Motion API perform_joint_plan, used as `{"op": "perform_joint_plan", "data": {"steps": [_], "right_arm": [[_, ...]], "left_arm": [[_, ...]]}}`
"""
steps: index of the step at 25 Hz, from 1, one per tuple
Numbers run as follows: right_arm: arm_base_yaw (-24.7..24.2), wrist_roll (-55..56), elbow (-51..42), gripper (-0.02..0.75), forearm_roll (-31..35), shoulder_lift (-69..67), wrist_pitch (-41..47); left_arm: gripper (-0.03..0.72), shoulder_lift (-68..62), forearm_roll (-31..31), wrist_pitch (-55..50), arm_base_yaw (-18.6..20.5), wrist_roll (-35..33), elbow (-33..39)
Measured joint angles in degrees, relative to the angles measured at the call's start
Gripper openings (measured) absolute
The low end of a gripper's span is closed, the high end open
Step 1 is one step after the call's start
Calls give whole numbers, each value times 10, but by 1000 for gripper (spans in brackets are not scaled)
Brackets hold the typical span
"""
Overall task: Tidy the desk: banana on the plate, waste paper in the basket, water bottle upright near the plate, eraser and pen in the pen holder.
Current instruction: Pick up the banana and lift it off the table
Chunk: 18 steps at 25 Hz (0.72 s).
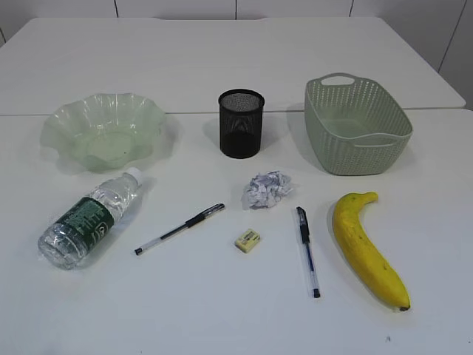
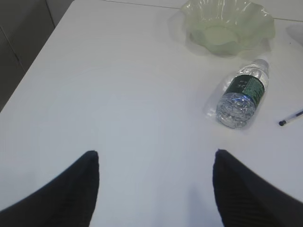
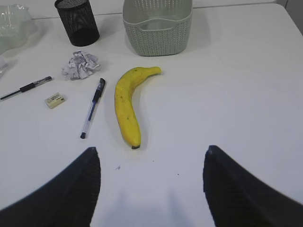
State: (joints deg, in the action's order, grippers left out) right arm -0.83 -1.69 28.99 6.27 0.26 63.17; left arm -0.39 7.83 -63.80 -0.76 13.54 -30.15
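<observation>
The setting is an office-style or laboratory workspace arranged as a desk. The work surface consists of plain white tabletops placed edge to edge, with a seam visible between the front and rear tables. Behind them stand flat white panels divided by vertical joints. Desk items support this reading: a black mesh pen holder, two pens, an eraser and a perforated basket.
</observation>
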Motion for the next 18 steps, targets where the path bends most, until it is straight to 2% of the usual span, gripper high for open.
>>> {"op": "perform_joint_plan", "data": {"steps": [7, 13, 18], "right_arm": [[0, 0, 10, 480, 8, -74, -74], [0, 0, 20, 453, 18, -226, -121], [0, 11, 31, 451, 54, -305, -207]], "left_arm": [[528, -19, -1, 20, 0, -16, -11], [527, -135, 0, 56, 0, -16, -76], [527, -246, 0, 54, 0, -16, -134]]}}
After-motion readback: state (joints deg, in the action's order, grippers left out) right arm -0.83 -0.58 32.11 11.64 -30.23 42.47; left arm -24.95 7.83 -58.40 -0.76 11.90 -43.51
